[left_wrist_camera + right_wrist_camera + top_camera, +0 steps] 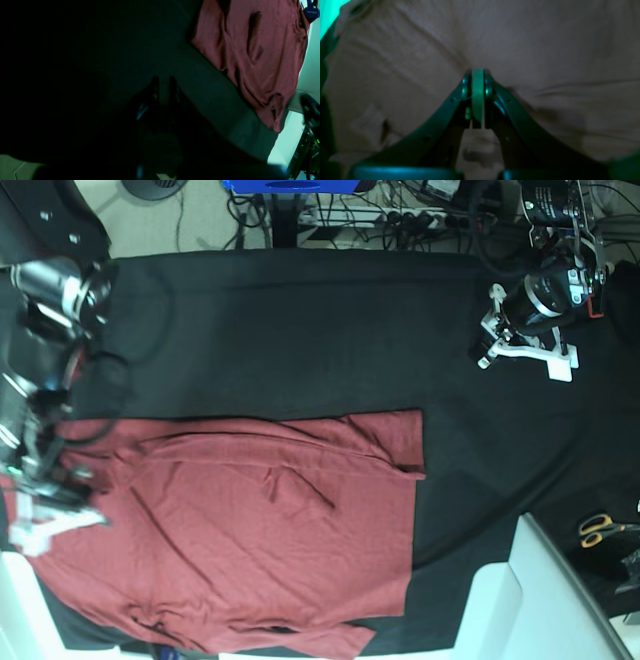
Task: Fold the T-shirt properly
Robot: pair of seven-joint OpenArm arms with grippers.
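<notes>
Closest to the right wrist camera, the right gripper (pixel 477 75) moves with its jaws shut and empty above the T-shirt (pixel 260 550). From the overhead camera the shirt lies spread and wrinkled on the black table cloth (pixel 300 330), toward its near edge. Well away from the shirt, over bare cloth, the left gripper (pixel 487 345) is closed and empty. Scissors (pixel 603 528) lie off the cloth's corner.

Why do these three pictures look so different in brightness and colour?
Left wrist view: mostly dark and underexposed, with a green cast; only the T-shirt shows its red clearly. Right wrist view: soft and blurred, the cloth washed out to pale grey-beige, green glare on the right gripper. Base view: evenly lit and sharp, with true colours on the black table cloth.
</notes>
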